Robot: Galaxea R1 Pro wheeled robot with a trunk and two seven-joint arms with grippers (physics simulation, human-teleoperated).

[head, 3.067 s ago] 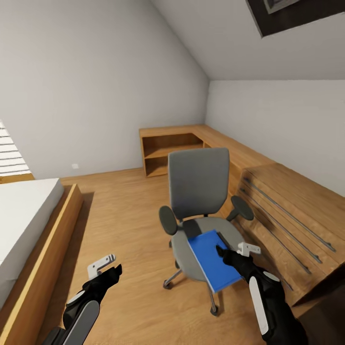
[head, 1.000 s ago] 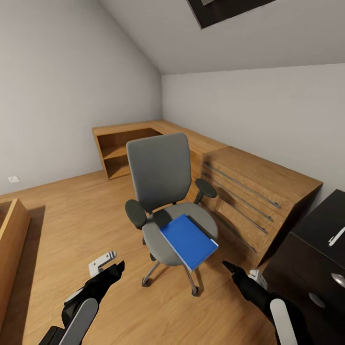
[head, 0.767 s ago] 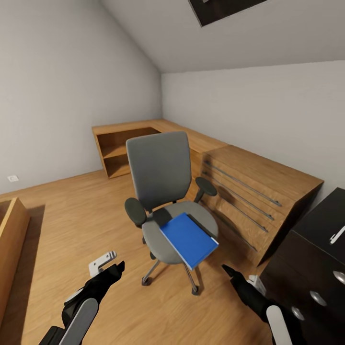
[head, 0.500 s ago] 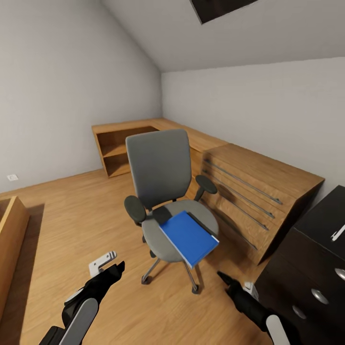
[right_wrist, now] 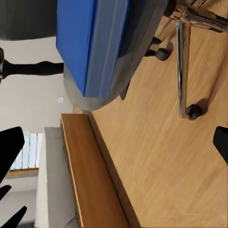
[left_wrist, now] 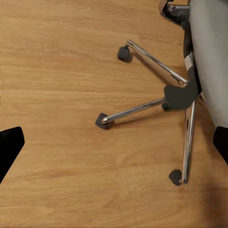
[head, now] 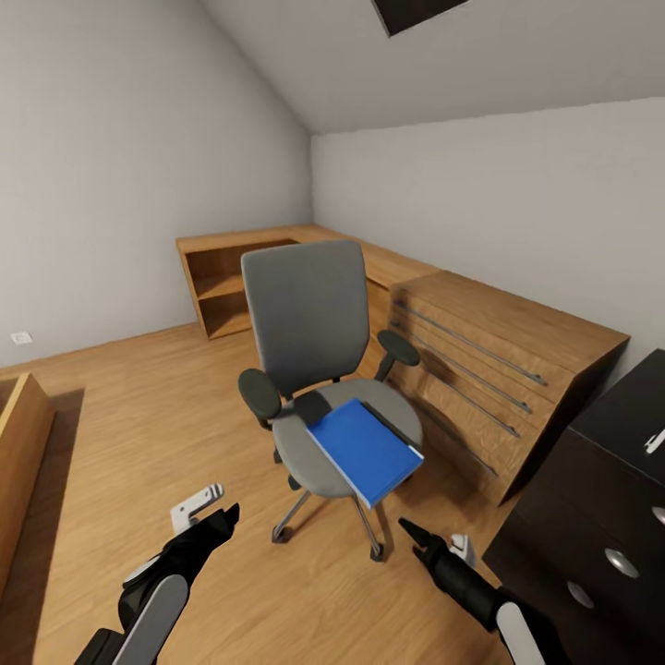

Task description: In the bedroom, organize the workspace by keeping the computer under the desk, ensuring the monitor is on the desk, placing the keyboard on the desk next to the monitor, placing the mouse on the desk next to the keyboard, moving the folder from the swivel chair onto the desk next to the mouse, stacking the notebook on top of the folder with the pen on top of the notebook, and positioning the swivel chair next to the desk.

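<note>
Resting flat, glossy blue folder (head: 366, 450) covers padded grey swivel chair (head: 309, 323) seat.

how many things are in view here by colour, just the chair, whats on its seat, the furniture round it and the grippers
Grey: 1, the swivel chair
Blue: 1, the folder lying on the chair's seat
Light wood: 2, the open shelf unit and the drawer cabinet
Dark: 3, the dark cabinet, the left gripper and the right gripper
Total: 7

Folder (head: 364, 450) on swivel chair (head: 314, 369) — centre.
</note>
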